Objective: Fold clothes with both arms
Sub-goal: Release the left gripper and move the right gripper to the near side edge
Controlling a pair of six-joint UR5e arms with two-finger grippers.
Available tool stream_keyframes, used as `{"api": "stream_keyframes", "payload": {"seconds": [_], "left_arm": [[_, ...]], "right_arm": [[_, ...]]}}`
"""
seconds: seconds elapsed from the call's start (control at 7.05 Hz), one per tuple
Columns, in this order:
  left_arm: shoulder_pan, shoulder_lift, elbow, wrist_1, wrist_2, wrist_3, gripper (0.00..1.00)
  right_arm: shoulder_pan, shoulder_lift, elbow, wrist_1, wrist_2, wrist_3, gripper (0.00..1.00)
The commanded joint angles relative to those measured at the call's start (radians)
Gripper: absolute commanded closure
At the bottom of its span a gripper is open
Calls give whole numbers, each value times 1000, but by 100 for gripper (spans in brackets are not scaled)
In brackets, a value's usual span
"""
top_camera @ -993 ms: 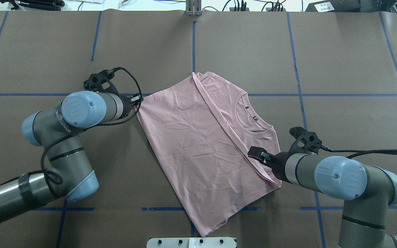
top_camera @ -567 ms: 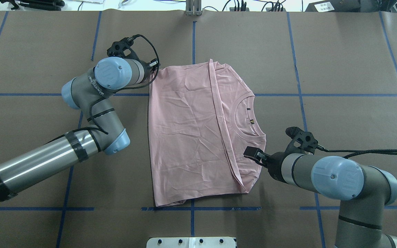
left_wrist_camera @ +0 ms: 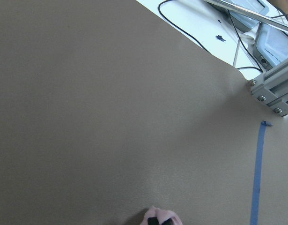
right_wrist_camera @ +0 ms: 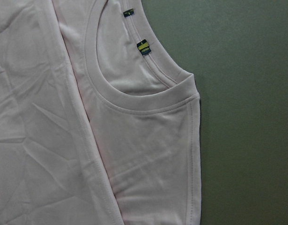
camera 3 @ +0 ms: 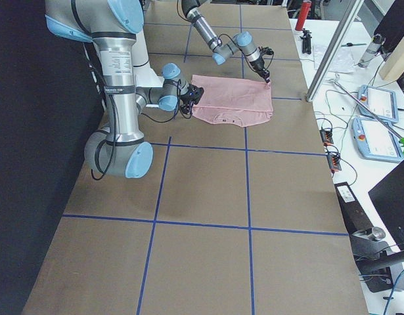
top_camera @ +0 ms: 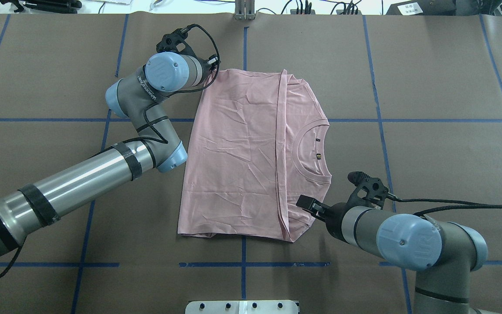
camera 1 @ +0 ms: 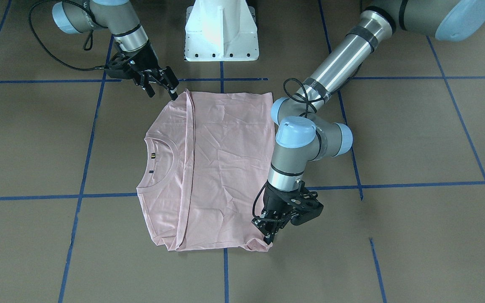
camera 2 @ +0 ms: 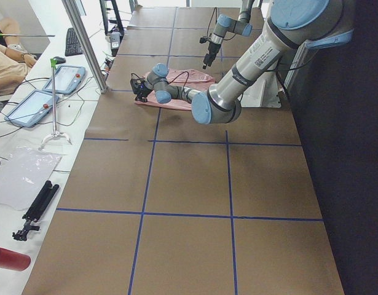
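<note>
The pale pink T-shirt is lying flat and wrinkled on the brown paper-covered table. One side is lying folded over along a straight crease beside the ribbed collar. The left gripper is pinching one corner, jaws clenched on cloth. The right gripper is sitting just beside the diagonally opposite corner, jaws spread.

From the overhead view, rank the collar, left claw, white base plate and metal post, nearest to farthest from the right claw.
1. Collar, just beyond the right claw.
2. White base plate, at the view's bottom edge.
3. Left claw, at the T-shirt's far left corner.
4. Metal post, at the view's top edge.
</note>
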Motion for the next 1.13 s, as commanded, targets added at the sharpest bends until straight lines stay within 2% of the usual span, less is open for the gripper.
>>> {"api": "stream_keyframes", "payload": {"seconds": [0.0, 0.14, 0.28, 0.43, 0.57, 0.85, 0.99], "left_arm": [[-4, -6, -15, -18, -3, -15, 63], [-4, 46, -126, 8, -9, -17, 57], [-5, 141, -263, 15, -10, -17, 57], [-7, 154, -275, 16, -10, -19, 57], [-7, 152, -276, 17, -10, -22, 57], [-5, 152, -281, 17, -10, -51, 57], [-5, 152, -281, 17, -10, -51, 57]], "right_arm": [[-33, 140, -67, -159, -46, 17, 0], [-53, 179, -66, -242, -44, 78, 0], [-84, 179, -70, -249, -46, 145, 0], [-87, 181, -76, -249, -44, 169, 2], [-89, 184, -87, -249, -46, 207, 12], [-89, 210, -121, -251, -46, 265, 22], [-90, 211, -121, -251, -44, 269, 32]]}}
